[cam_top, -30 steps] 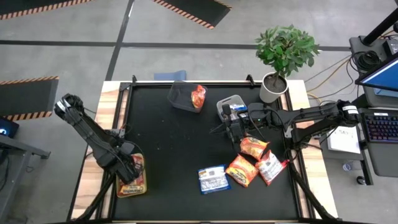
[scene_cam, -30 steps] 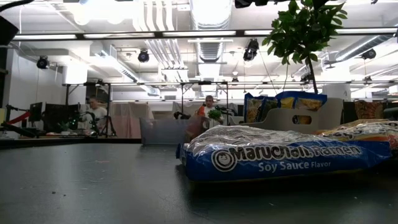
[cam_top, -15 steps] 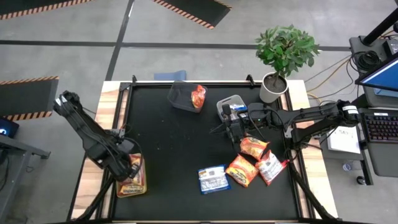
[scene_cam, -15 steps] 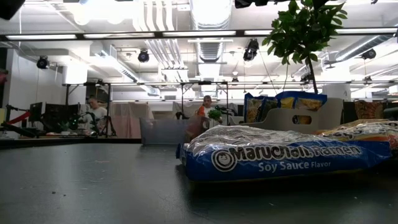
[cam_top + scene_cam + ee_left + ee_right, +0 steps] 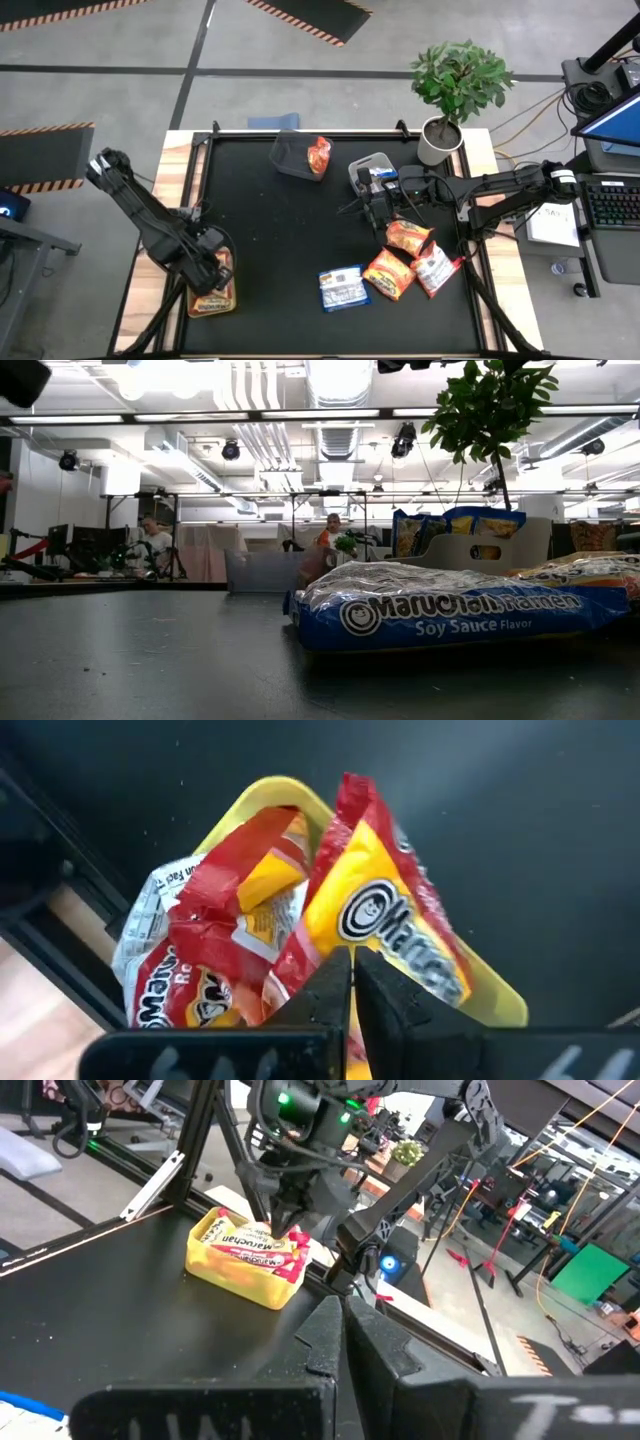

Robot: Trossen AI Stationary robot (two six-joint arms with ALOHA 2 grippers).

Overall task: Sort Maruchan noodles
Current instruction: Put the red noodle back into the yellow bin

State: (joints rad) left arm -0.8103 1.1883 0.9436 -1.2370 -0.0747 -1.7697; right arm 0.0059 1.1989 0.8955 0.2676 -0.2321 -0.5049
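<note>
Tabletop (image 5: 280,230) showing black, wood-coloured at the edges. Yellow bin (image 5: 490,992) holding red-and-yellow packets (image 5: 390,910) with white print. Blue packet (image 5: 344,287) showing white lettering, white flavour text. Orange packets (image 5: 390,272) lying beside a red-and-white one (image 5: 436,268). Grey bin (image 5: 292,157) holding an orange packet (image 5: 319,155). Plant (image 5: 460,78) green, pot (image 5: 438,142) white. Floor tape (image 5: 45,128) striped orange-black.
</note>
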